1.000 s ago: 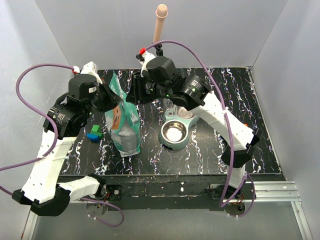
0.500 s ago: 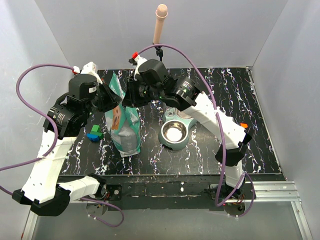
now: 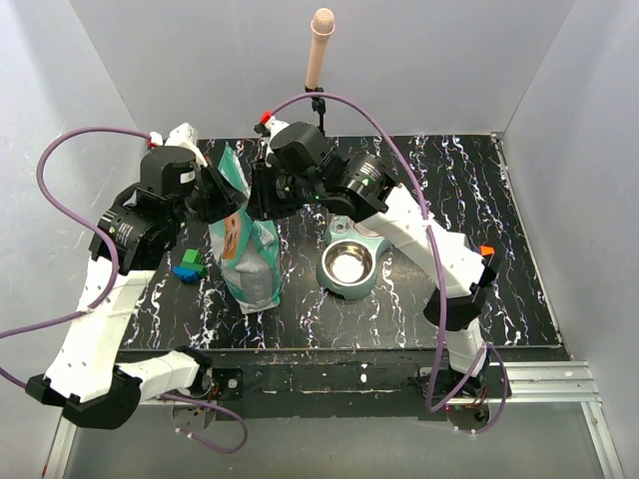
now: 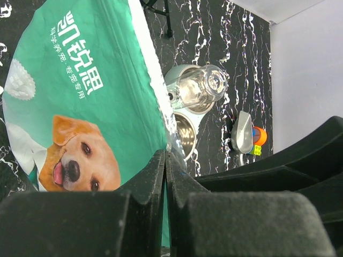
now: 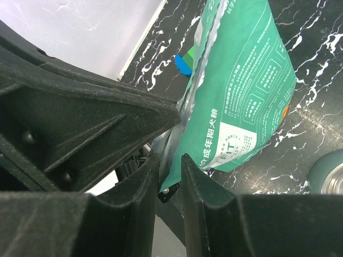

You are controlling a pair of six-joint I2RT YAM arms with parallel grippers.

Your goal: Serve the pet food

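I have the left fingers (image 4: 165,160) clenched on the top left edge of the bag (image 3: 248,249), pinching the foil seam so the bag stays upright on the surface. The right fingers (image 3: 255,203) come in at the bag's top right, narrowed around the silvery seal. I cannot tell whether they are pinching it or only straddling it. My guess is that the two holds are meant to pull the bag's mouth apart.

No pet food shows anywhere. I take it to be inside the bag, which is teal-green with a golden dog's face, white lettering and a white label panel. The steel bowl (image 3: 347,265) just right of the bag looks bare, and toy blocks (image 3: 188,267) sit at the bag's left.
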